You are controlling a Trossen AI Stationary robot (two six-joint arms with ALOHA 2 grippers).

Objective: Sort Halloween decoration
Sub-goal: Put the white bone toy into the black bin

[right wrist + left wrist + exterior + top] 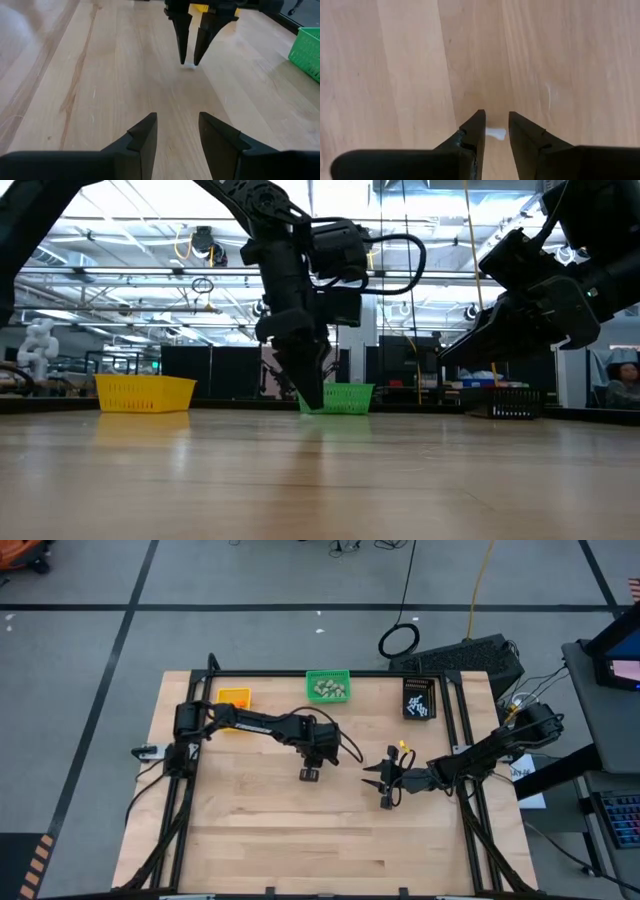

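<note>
A thin white stick [496, 133], one piece of the Halloween decoration, sits between the fingertips of my left gripper [309, 774], which points steeply down at the middle of the table. The right wrist view shows the same fingers [188, 60] with a white speck at their ends. My right gripper [177, 132] hovers to the right of it, open, aimed at the left gripper with nothing between its fingers. Beige-grey lumps fill the green bin [328, 687], and white sticks lie in the black bin [420, 698]. My left gripper has the white stick [499, 133] between its two fingers, at their free ends. The fingers come from above, pointing steeply down, and the stick lies level across the gap from one finger to the other. It sits just above the wood; whether it is clear of the table I cannot tell.
The yellow bin [233, 696], green bin and black bin stand in a row along the table's far edge. A black frame [470, 770] runs along the table's sides. Bare wood lies between the grippers and the near edge.
</note>
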